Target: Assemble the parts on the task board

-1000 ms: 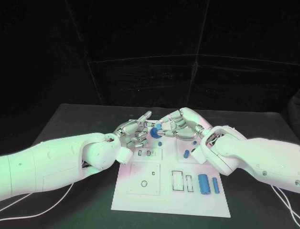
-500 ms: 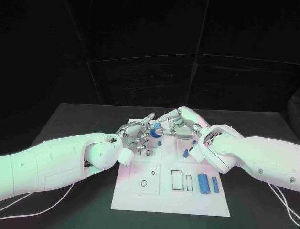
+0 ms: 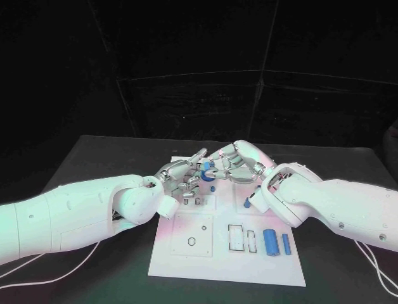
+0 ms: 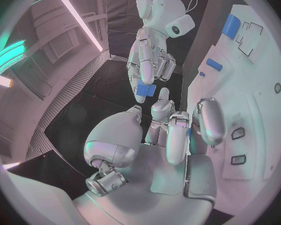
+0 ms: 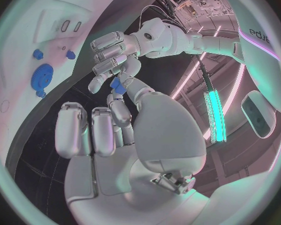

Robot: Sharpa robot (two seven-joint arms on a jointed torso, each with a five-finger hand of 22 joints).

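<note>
**Blue part sits right between the two hands, over the board's far edge**

Head view: both hands meet above the far end of the board [image 3: 225,263], well clear of the counter [image 3: 108,158]. A small blue part [image 3: 205,168] sits up in the air between them. The right hand [image 3: 238,166] seems to have it at its fingertips, and the left hand [image 3: 182,175] is just beside it with fingers reaching in. Which hand actually carries the load is hard to call from here. More blue parts lie near the board's near right corner [image 3: 271,244], and another one [image 3: 248,203] lies toward its right edge, under the right arm.

Left wrist view: this one clears it up. The left hand [image 4: 178,135] has its fingers apart with nothing in them, so it's released. Across from it the right hand [image 4: 147,65] hangs with the part [image 4: 145,89] pinched at its fingertips, just off the left hand's fingertips, so the part lies straight ahead of the left hand. The board [image 4: 265,125] runs along one side.

Right wrist view: the right hand [image 5: 122,130] reaches out toward the left hand [image 5: 112,60], and the part [image 5: 117,83] is wedged where the fingertips of both come together. A blue gear-like disc [image 5: 43,75] sits on the board [image 5: 28,45].

My guess is a handover, or a re-grip. Whatever comes next turns on that tiny gap between the left fingertips and the part; I can't tell its long axis.
</note>
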